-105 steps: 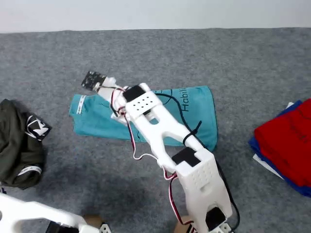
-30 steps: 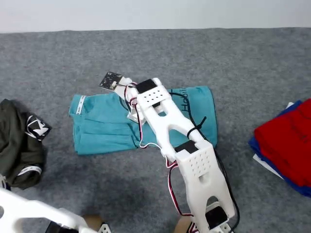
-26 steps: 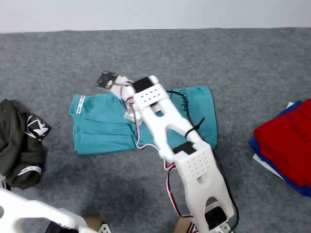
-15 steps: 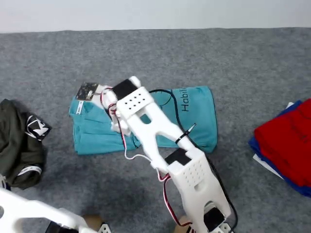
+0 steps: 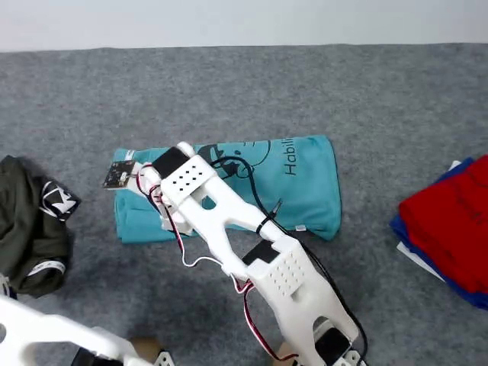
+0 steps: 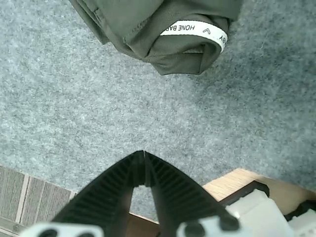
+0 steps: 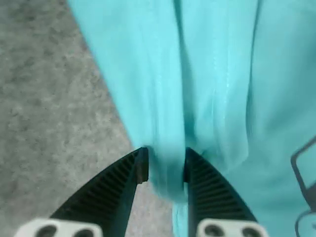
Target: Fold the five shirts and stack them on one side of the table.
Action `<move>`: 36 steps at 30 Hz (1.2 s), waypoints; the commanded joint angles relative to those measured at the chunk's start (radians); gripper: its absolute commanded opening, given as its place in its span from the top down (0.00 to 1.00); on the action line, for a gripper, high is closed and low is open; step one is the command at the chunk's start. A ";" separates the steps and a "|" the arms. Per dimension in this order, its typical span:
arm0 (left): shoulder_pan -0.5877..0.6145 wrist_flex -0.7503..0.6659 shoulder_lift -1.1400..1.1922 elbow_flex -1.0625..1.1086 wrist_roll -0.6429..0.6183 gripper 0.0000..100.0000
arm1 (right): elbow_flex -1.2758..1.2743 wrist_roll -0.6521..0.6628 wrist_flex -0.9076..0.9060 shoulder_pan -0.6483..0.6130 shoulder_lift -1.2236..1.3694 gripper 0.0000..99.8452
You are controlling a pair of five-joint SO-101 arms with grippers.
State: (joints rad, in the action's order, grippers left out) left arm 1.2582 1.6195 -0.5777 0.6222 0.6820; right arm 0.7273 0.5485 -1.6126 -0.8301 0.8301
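A teal shirt (image 5: 297, 183) lies folded in the middle of the grey table. My right arm (image 5: 221, 221) stretches over it to its left end. In the right wrist view, my right gripper (image 7: 163, 160) sits at the shirt's edge, its fingers part open around a bunched teal fold (image 7: 168, 168) beside bare carpet. A crumpled dark olive shirt (image 5: 30, 225) lies at the table's left edge, also seen as the olive shirt (image 6: 163, 29) in the left wrist view. My left gripper (image 6: 144, 157) hangs shut and empty over the carpet just short of it.
A stack with a red shirt (image 5: 454, 225) on a blue shirt (image 5: 412, 232) sits at the right edge. The left arm's white link (image 5: 46, 332) crosses the front left corner. A wooden edge (image 6: 232, 180) borders the carpet near the left arm's base.
The right arm moved over the teal shirt toward its front edge, and its gripper now sits at the shirt's edge. The left arm has not moved.
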 commanded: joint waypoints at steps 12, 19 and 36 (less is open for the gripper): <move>-0.009 0.006 -0.026 -0.028 -0.008 1.00 | 0.133 0.066 0.116 0.196 0.027 0.99; -0.011 0.006 -0.026 -0.028 -0.008 1.00 | 0.150 0.069 0.124 0.248 0.058 0.99; -0.011 0.011 -0.026 -0.028 -0.008 1.00 | 0.359 0.061 0.008 0.176 0.048 0.85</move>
State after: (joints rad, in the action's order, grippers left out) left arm 1.2551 1.6226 -0.5777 0.6222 0.6820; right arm 0.9651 0.6114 -1.5727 -0.6337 0.9283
